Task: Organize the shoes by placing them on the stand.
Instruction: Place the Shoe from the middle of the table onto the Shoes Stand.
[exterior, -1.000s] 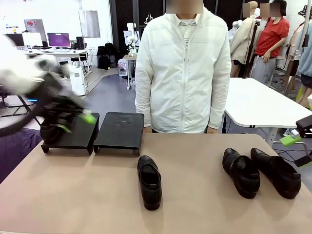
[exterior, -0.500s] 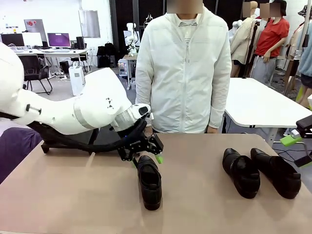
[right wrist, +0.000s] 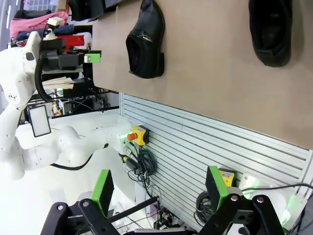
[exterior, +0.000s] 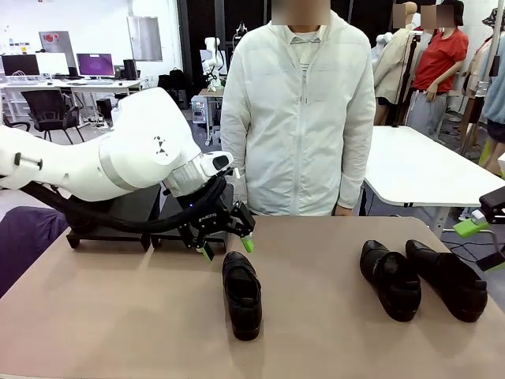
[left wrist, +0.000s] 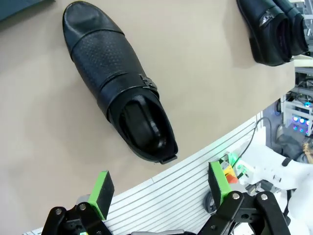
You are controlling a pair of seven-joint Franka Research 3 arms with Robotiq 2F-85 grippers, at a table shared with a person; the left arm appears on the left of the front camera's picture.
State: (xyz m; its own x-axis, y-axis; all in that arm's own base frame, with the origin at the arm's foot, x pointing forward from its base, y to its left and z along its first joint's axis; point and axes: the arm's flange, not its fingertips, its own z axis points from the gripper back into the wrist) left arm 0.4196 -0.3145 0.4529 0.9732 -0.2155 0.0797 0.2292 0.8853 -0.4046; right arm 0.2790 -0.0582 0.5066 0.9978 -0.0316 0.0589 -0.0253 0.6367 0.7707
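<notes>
Front view | left gripper (exterior: 227,247) was held open, empty, at toe end of glossy black leather slip-on shoe (exterior: 242,294) | long axis was laid toe-far, heel-near | right gripper (right wrist: 159,188) was seen open, well apart.

**Left gripper open, facing a lone black shoe**

The left gripper (left wrist: 160,188) hung with its green pads (left wrist: 101,192) spread wide and nothing between them. Beyond them one glossy black shoe (left wrist: 117,83) lay on the tan table (left wrist: 205,88), toe toward the upper left, heel opening nearest the pads. Two more shoes (left wrist: 271,29) lay side by side at the top right corner. A white slatted panel (left wrist: 171,169) showed below the table's edge.
</notes>
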